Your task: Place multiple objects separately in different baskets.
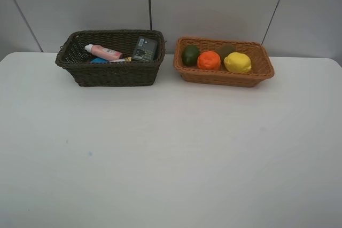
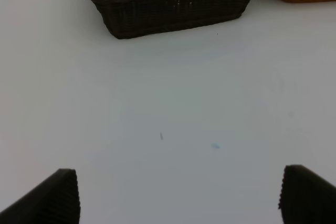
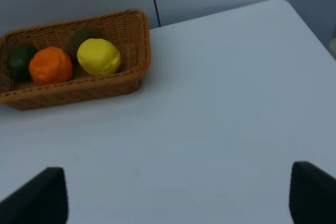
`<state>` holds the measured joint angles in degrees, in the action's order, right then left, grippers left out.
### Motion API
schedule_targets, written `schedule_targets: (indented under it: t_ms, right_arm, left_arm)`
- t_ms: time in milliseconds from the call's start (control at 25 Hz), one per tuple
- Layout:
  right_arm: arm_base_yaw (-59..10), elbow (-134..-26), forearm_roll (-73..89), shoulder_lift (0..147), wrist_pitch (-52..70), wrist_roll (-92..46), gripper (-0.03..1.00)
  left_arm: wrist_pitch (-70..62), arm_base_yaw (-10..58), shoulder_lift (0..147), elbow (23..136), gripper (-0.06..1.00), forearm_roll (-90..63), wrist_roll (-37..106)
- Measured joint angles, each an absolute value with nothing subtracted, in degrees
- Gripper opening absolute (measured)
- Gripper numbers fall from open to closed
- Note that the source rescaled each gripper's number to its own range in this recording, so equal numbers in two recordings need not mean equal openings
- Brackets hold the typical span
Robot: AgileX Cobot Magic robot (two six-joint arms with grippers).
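A white table (image 1: 171,158) is stretching out below and ahead of my pincers, carrying a few faint specks. Beyond it, a grey panelled wall (image 1: 214,4) with dark vertical seams is standing far ahead of my pincers.

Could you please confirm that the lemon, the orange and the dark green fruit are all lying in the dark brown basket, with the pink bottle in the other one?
Not quite: the baskets are swapped. The exterior high view shows the lemon, orange and dark green fruit in the light orange-tan basket, and the pink bottle in the dark brown basket.
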<state>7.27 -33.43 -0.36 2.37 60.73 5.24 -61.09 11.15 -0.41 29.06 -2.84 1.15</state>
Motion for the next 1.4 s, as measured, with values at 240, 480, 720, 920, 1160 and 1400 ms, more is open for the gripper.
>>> schedule_targets:
  t_ms: [240,480,720,920,1160,1400]
  right_arm:
    - [7.27,-30.06,0.00,-0.20,61.64,2.99,1.00]
    - [7.27,-29.97,0.00,-0.20,61.51,2.89,1.00]
    - [5.31,-29.97,0.00,-0.20,61.51,2.89,1.00]
    - [4.33,-29.97,0.00,-0.20,61.51,2.89,1.00]
    - [4.33,-29.97,0.82,-0.20,61.38,2.89,1.00]
    - [4.33,-29.97,0.88,-0.20,61.33,2.89,1.00]
  left_arm:
    - [-61.09,11.15,-0.41,29.06,1.00,-2.84,1.15]
    - [-61.09,11.15,-0.41,29.06,1.00,-2.84,1.15]
    - [-61.09,11.15,-0.41,29.06,1.00,-2.84,1.15]
    - [-61.09,11.15,-0.41,29.06,1.00,-2.84,1.15]
    - [-61.09,11.15,-0.41,29.06,1.00,-2.84,1.15]
    - [-61.09,11.15,-0.41,29.06,1.00,-2.84,1.15]
